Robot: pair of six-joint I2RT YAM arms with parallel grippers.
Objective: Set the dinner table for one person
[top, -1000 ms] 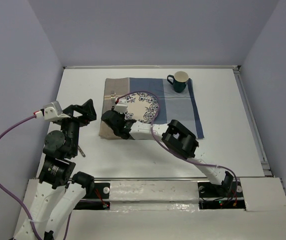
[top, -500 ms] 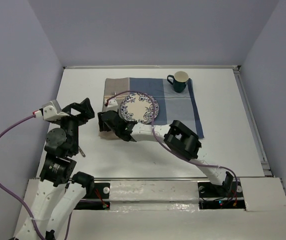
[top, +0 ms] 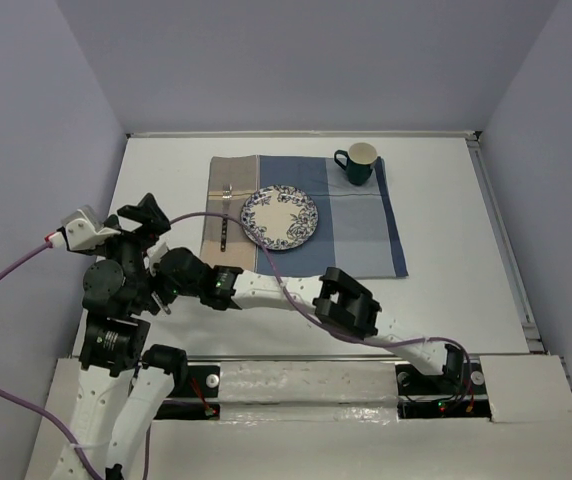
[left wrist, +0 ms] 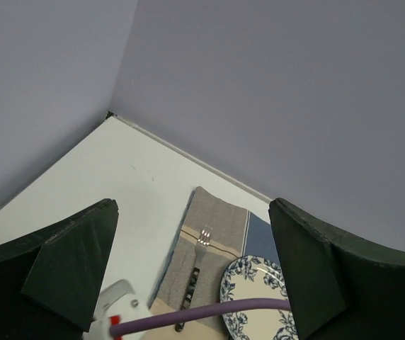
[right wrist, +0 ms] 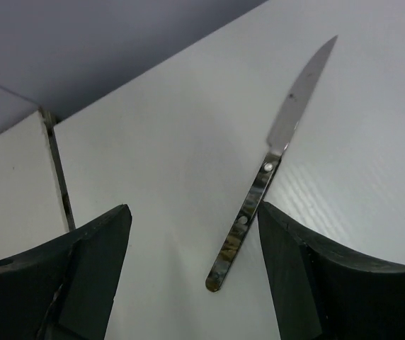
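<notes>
Right claw (right wrist: pixel 192 210) spread, empty. Knife (right wrist: pixel 272 161) lies just ahead, between the jaws; we should centre on its handle before pinching.

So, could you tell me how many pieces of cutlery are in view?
2. A fork lies on the placemat, left of the plate; a knife lies on the bare table, toward its near left corner. Others could be hidden from view.
</notes>
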